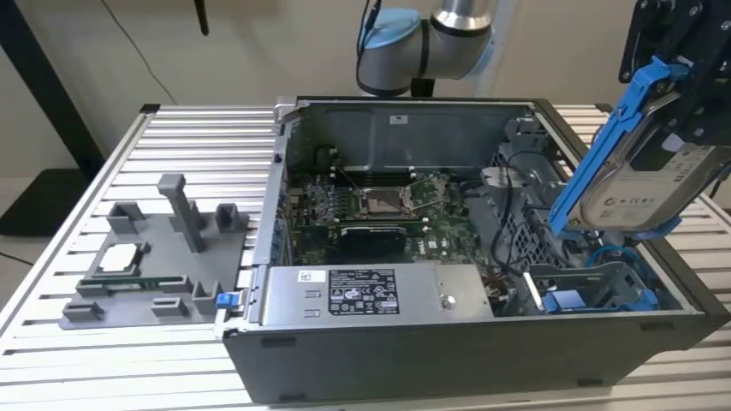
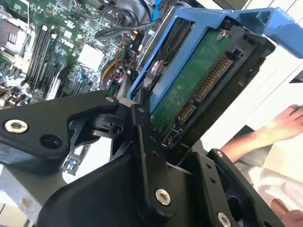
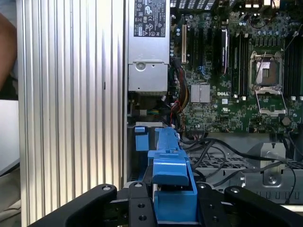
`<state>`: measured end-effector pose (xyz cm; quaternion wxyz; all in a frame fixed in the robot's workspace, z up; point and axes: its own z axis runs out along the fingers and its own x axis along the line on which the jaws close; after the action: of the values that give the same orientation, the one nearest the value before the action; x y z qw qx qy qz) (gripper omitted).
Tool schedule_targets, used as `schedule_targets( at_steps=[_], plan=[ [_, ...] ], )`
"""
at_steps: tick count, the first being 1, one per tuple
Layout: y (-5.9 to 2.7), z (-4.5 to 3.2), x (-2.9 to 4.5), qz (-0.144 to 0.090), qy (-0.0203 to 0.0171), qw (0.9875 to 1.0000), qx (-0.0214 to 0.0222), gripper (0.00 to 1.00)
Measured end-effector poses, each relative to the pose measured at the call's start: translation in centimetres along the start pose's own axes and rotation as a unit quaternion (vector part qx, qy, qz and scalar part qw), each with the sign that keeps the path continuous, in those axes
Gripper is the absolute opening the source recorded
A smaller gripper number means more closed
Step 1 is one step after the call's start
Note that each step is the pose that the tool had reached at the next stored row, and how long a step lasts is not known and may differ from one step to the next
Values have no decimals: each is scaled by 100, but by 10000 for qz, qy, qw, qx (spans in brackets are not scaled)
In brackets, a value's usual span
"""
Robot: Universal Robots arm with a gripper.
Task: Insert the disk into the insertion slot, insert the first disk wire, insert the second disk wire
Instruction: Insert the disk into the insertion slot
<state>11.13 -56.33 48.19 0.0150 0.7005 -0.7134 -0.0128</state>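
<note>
so the disk (image 1: 632,184) is up in the air toward the exterior view's upper right, tilted, white label facing out, clipped in its blue frame; the gripper (image 1: 686,107) is clamped on it, and in the first wrist view you can see the black fingers (image 3: 141,205) squeezing the blue frame from both sides; the second wrist view shows the disk's green circuit board and its connector pins pointing toward the camera.

the slot (image 1: 580,274) sits right below it, in the lower right corner of the open computer case (image 1: 457,351), grey metal with blue tabs; the disk hangs over it, not in it.

beside the slot, toward the exterior view's left, is the labelled power supply box (image 1: 365,295); behind that the green motherboard (image 1: 377,201); black cables (image 1: 520,167) loop between the board and the drive corner.

the case sits on a ribbed metal table (image 1: 149,360); a grey parts tray (image 1: 160,261) lies on the exterior view's left; a person's hand (image 2: 289,124) shows in the second wrist view beyond the disk.
</note>
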Motion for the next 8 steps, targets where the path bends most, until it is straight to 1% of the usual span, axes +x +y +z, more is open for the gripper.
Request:
schedule_targets(
  at_steps=[8],
  plan=[
    [-1,23,0,0,-1,10000,8,0]
  ],
)
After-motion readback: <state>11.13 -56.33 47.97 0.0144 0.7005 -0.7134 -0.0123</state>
